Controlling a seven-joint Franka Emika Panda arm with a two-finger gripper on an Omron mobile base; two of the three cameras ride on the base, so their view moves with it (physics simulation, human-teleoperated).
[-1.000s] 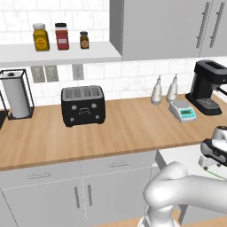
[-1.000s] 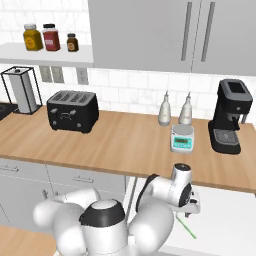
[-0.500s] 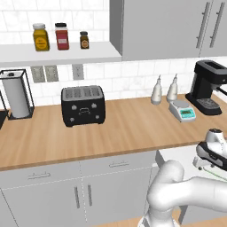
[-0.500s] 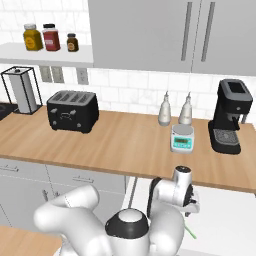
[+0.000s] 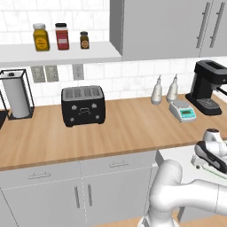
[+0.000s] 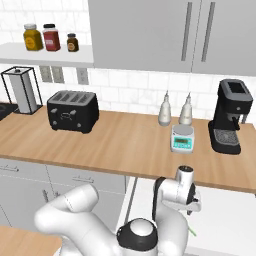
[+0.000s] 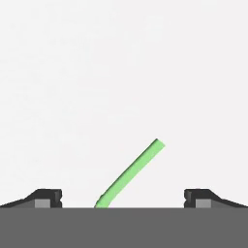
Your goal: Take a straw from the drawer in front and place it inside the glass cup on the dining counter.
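Kitchen worktop and wall cupboards stand behind, and below the worktop the drawer [image 6: 225,220] is pulled out, its pale floor under the hand. The gripper [image 7: 123,196] hangs over it with jaws spread wide, holding nothing. The straw [image 7: 131,172] lies on the drawer floor between the fingertips [image 7: 47,197]. The step in hand looks like reaching for the straw; next, lower, centre and close on it.

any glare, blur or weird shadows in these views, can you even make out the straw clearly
Hand view: flat, even light on the pale drawer floor, no glare or shadow; the straw is crisp between the open tool tips. Left base view: soft render, slightly blurry, the straw a faint green line. Right base view: only a small green tip peeks past the arm.
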